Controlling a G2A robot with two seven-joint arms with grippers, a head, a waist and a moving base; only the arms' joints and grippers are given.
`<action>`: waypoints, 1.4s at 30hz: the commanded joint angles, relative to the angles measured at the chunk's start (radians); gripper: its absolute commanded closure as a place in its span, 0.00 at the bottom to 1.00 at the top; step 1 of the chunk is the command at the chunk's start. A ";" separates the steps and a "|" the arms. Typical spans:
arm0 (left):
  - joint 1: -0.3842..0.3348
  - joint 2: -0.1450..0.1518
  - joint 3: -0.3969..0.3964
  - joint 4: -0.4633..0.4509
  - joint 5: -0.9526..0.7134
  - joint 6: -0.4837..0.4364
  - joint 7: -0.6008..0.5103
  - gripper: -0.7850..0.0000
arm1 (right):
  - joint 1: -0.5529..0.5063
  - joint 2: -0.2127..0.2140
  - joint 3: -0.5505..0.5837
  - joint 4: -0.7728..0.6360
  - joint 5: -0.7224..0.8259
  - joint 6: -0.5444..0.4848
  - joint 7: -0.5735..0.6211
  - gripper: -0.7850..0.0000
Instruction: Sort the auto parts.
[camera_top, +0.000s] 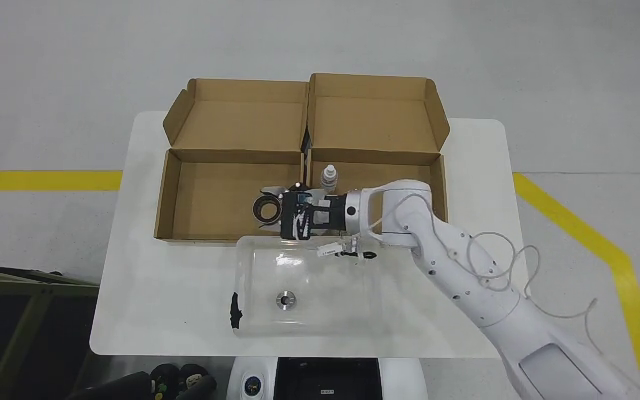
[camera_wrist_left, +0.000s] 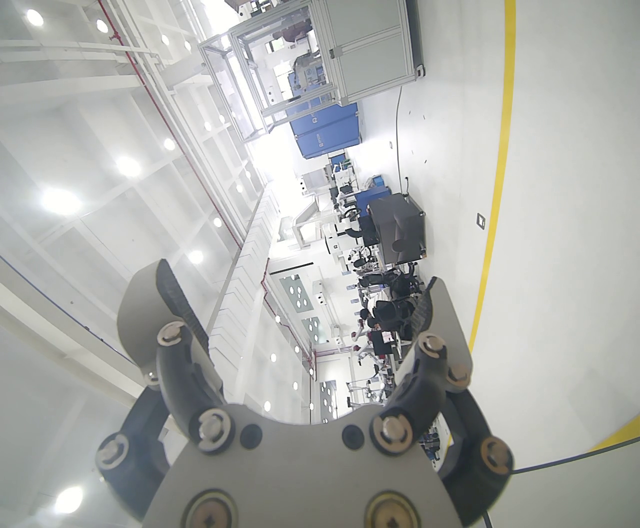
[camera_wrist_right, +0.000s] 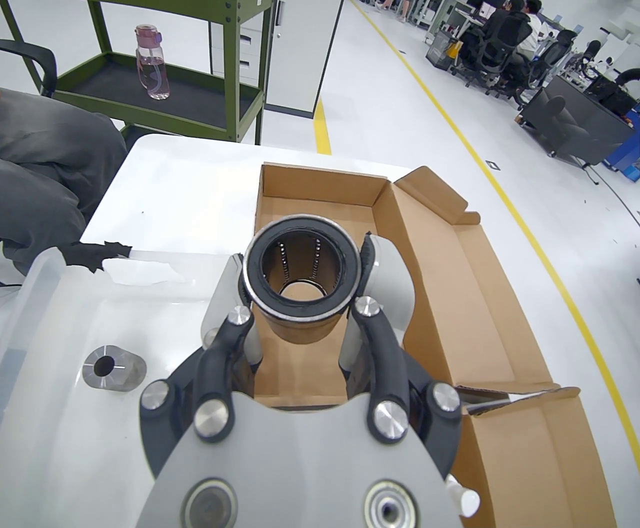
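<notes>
Where the right gripper (camera_wrist_right: 302, 267) hangs over the left box (camera_top: 200, 205), its jaws are clamped on both sides of a black-rimmed bearing (camera_wrist_right: 302, 280). The left gripper (camera_wrist_left: 300, 295) points sideways, roughly level, jaws spread wide, gripping nothing. A metal bushing (camera_top: 285, 298) lies in the clear bin (camera_top: 340, 300).

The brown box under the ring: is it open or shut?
Open. The cardboard box has its lid folded back, and the right gripper holds the bearing over its bare floor.
</notes>
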 joint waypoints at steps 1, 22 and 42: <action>0.000 0.000 0.000 0.000 0.000 0.000 0.000 0.00 | 0.014 -0.006 -0.008 0.024 -0.002 0.006 -0.004 1.00; 0.000 0.000 0.000 0.000 0.000 0.000 0.000 0.00 | 0.194 -0.116 -0.154 0.371 -0.027 0.092 -0.036 1.00; 0.000 0.000 0.000 0.000 0.000 0.000 0.000 0.00 | 0.299 -0.235 -0.250 0.650 -0.087 0.168 -0.111 0.67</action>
